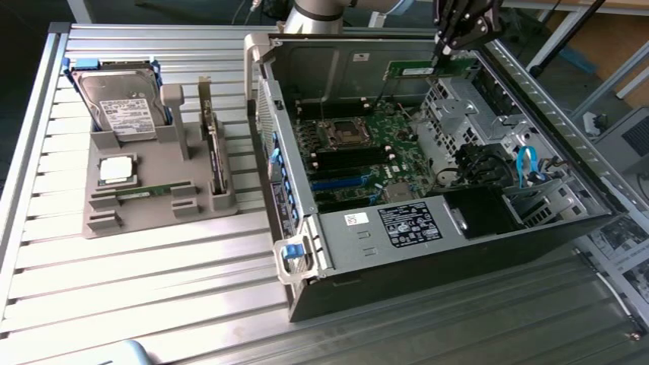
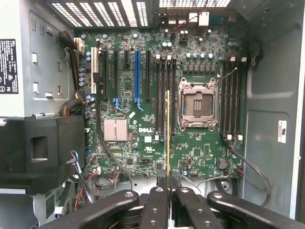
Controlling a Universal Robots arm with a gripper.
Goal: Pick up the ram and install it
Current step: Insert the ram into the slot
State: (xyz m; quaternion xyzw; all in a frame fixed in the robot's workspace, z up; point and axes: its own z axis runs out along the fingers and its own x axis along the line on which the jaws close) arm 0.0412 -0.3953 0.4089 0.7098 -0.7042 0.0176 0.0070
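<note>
The gripper (image 2: 169, 177), clamped narrow on the ram (image 2: 167, 129), holds it edge-on over the slots (image 2: 158, 95) beside the socket (image 2: 198, 102) on the motherboard (image 2: 205, 152), where a slight tilt or offset could jam it against a slot wall.

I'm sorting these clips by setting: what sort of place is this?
Probably a robotics lab bench set up for PC assembly: an opened computer tower lies on a slatted metal table, a grey parts holder carries a hard drive, and the hand grips the ram.
</note>
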